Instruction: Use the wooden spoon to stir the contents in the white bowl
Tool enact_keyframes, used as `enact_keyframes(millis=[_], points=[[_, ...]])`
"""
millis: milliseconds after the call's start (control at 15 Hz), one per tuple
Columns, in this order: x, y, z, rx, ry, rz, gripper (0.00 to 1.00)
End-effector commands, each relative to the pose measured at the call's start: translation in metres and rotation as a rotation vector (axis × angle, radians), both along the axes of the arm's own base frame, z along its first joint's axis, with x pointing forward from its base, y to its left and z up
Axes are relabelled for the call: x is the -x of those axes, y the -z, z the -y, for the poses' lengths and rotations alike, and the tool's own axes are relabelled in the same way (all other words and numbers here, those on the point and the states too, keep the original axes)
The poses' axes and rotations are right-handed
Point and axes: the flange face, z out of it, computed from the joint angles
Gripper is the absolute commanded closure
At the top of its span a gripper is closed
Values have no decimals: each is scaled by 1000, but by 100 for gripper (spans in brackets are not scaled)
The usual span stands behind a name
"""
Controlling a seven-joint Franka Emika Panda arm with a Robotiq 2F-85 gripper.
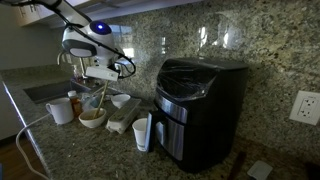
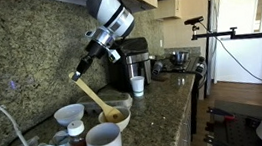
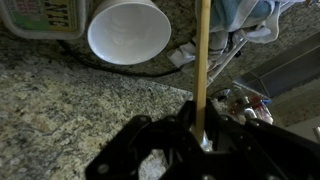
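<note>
tool (image 2: pixel 80 69) pressed together, pinching top end of wooden spoon (image 2: pixel 91 96) | spoon tilted, head down inside white bowl (image 2: pixel 125 119) | bowl sits on granite table (image 2: pixel 160 102), near mug (image 1: pixel 60 110) and smaller white bowl (image 1: pixel 121 100)

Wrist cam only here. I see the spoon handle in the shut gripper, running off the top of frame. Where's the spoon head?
Observer: The spoon has its head down inside the bowl, the one with brown contents.
Operator: Handle upright?
Observer: No, tilted. It slants up from the bowl to the gripper.
Operator: Anything close to the bowl?
Observer: A white mug stands right beside it. Whether they touch, I cannot tell.
</note>
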Motion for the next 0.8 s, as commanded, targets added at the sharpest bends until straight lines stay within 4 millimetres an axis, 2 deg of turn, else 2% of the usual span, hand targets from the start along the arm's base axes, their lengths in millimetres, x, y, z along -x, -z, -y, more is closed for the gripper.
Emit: enact_keyframes(millis=[0,467,533,733], points=[[0,-1,-1,4,-3,-1,85],[0,-1,-2,9,-7,-1,85],[0,0,-2,9,-7,-1,95],[2,-20,3,6,-7,25,95]])
